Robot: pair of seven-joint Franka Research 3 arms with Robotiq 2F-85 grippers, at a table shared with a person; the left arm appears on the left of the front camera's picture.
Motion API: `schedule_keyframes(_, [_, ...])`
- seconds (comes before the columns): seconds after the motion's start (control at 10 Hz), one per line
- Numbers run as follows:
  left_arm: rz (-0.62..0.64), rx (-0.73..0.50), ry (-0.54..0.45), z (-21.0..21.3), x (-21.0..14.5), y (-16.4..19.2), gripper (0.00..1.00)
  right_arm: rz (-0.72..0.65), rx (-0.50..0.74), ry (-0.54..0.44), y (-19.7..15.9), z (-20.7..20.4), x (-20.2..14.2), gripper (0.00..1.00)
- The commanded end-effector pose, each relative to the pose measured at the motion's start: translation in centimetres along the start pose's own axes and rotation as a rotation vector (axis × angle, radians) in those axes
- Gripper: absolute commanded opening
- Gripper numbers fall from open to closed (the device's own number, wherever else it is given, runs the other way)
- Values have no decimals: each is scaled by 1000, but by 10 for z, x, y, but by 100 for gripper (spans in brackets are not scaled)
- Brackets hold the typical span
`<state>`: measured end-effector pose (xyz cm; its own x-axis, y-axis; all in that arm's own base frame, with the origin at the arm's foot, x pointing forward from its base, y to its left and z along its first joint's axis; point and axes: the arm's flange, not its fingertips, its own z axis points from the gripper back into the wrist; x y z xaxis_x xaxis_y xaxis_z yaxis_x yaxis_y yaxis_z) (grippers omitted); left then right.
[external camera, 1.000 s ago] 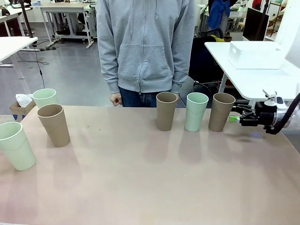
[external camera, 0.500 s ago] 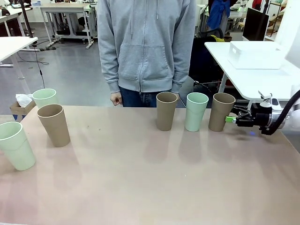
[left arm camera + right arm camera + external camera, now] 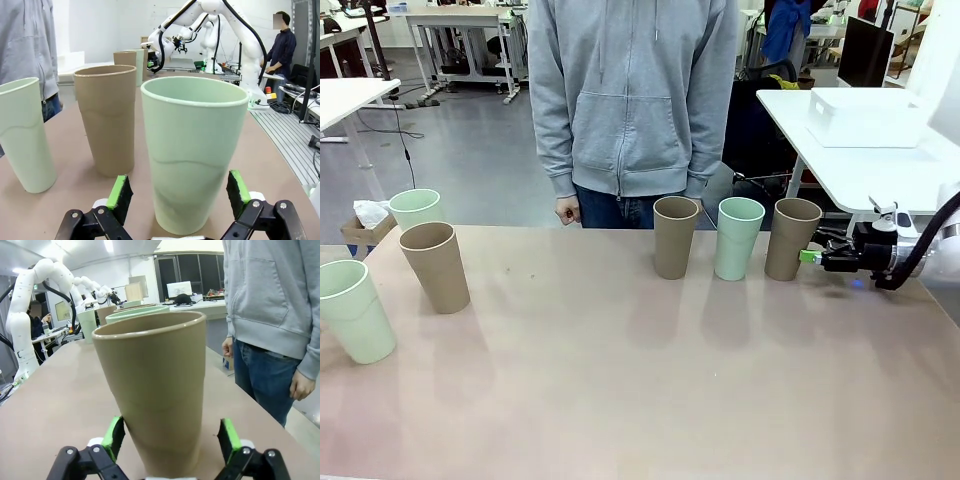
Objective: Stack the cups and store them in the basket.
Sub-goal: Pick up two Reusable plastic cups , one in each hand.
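Six cups stand on the table. At the left are a mint cup (image 3: pixel 355 310), a tan cup (image 3: pixel 435 265) and another mint cup (image 3: pixel 415 207) behind them. At the right are a tan cup (image 3: pixel 675 235), a mint cup (image 3: pixel 738 237) and a tan cup (image 3: pixel 792 238). My right gripper (image 3: pixel 810 256) lies level at that last tan cup (image 3: pixel 157 390), open, with a green pad (image 3: pixel 116 436) on either side. My left gripper (image 3: pixel 179 191) is open around the near mint cup (image 3: pixel 192 150), its pads apart from the wall. The white basket (image 3: pixel 865 118) sits on a side table.
A person in a grey hoodie (image 3: pixel 630 100) stands at the far edge, hands hanging by the table rim. The white side table (image 3: pixel 880 170) is beyond the right end. The middle and near part of the pink tabletop (image 3: pixel 620 380) are bare.
My right gripper has slid a little left and slightly down, bringing its open fingers in around the rightmost tan cup. The cups and the person have not moved.
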<state>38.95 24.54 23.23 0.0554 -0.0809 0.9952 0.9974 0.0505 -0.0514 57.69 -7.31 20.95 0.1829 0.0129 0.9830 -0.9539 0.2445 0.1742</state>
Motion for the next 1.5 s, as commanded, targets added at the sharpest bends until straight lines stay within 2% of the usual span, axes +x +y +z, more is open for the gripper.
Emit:
schedule_keyframes(0.0, [-66, 25, 0, -7, -8, -10, 100, -15, -21, -23, 0, -2, 5, 100])
schedule_keyframes(0.7, [-36, -119, 0, -27, -16, -14, 100, -32, -40, -19, 2, -2, 5, 100])
schedule_keyframes(1.4, [-57, -131, -21, -48, -20, -9, 100, -56, -35, -31, 0, -17, 2, 100])
